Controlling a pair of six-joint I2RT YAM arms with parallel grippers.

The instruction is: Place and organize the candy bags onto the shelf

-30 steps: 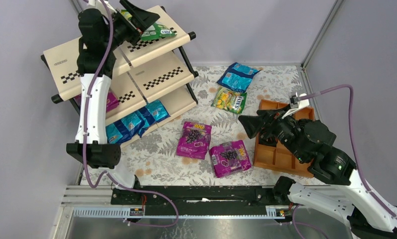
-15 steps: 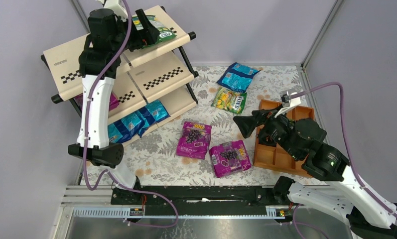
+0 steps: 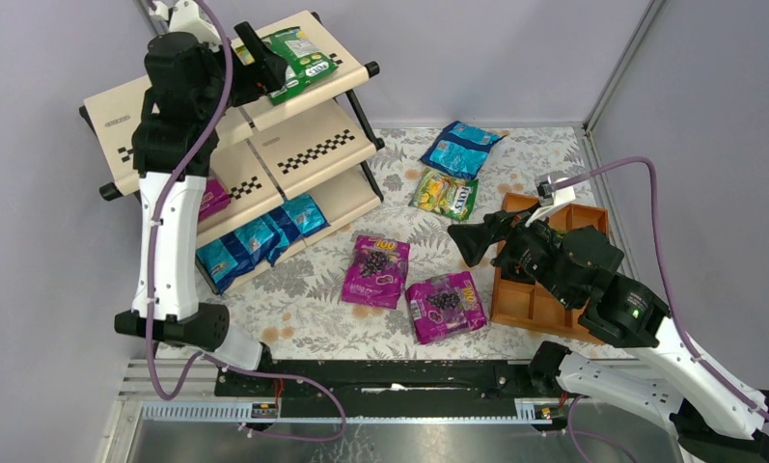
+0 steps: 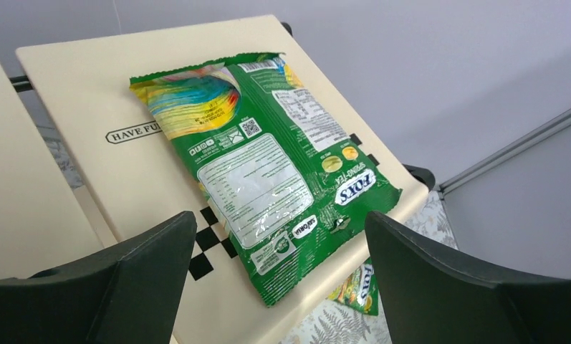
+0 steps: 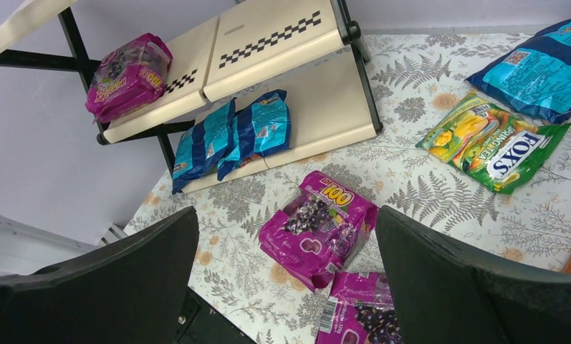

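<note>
The room is a small booth with pale purple walls (image 3: pixel 477 58). The surface (image 3: pixel 303 289) is a cloth with grey leaves and little orange flowers on it.

The shelf (image 3: pixel 303 145) stands at the far left. It has three cream boards, and they slope down toward the middle, so I think a slippery bag could slide.

The left arm (image 3: pixel 173 212) reaches up high to the top board. The left jaws are wide open and hold nothing. A green bag (image 4: pixel 268 172) lies flat there, just past the jaws, with its printed back up. It stops a little short of the low edge.

The right arm (image 3: pixel 650 376) leans in from the near right, over an orange-brown tray (image 3: pixel 535 304). The right jaws are wide open too, and empty. They point at the bags on the surface, maybe to pick the next one.

Blue bags (image 5: pixel 232 140) lie side by side on the lowest board, so like seems to go with like. One pink bag (image 5: pixel 128 75) sits on the middle board at the left end.

Some bags wait on the surface. Two pink bags (image 3: pixel 376 270) (image 3: pixel 446 305) lie near the middle, close together. A green-yellow bag (image 3: pixel 445 194) lies farther back, and a blue bag (image 3: pixel 460 148) just past it.
</note>
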